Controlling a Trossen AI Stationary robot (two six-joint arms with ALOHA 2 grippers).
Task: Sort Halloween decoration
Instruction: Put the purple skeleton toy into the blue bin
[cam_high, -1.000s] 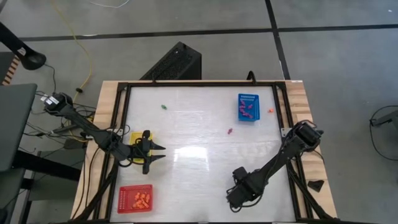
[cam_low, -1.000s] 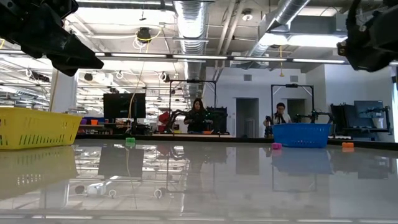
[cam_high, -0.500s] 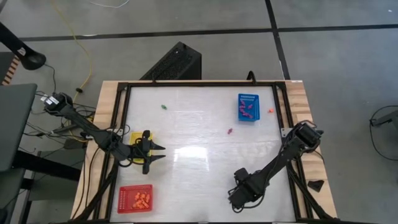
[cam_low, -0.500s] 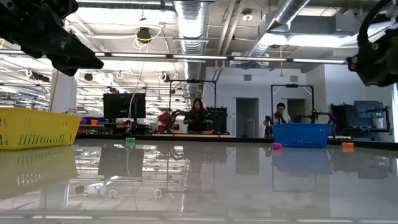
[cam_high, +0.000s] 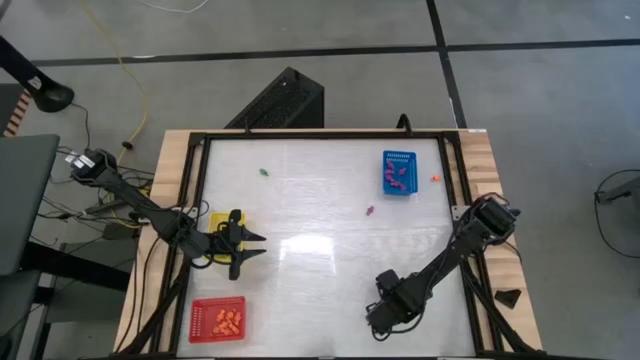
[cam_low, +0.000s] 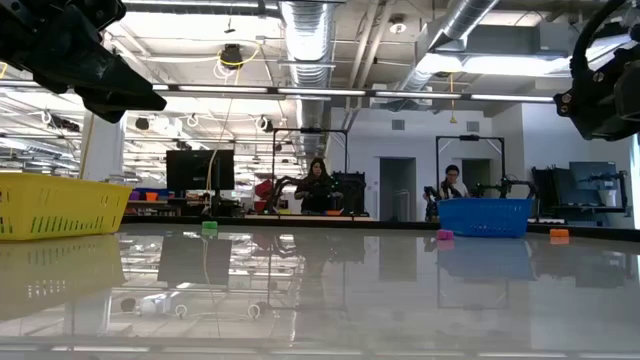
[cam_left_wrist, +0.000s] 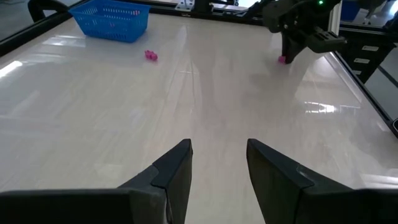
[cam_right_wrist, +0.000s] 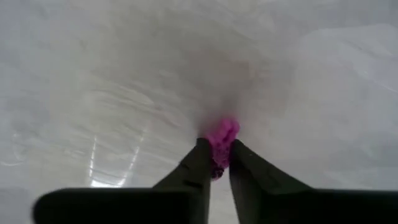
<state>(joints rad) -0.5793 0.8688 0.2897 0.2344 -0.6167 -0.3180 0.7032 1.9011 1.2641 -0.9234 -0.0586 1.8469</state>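
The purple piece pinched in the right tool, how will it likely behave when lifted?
The purple piece looks tiny, barely wider than the right tool tips shut on it, so it is probably very light. Its lumpy, rounded outline suggests it could twist or slip out of a shallow pinch. If dropped on the glossy table, it may bounce or skid.

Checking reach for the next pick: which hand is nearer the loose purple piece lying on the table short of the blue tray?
Right. The right hand sits nearer the purple piece; the left hand waits farther off by the yellow tray.
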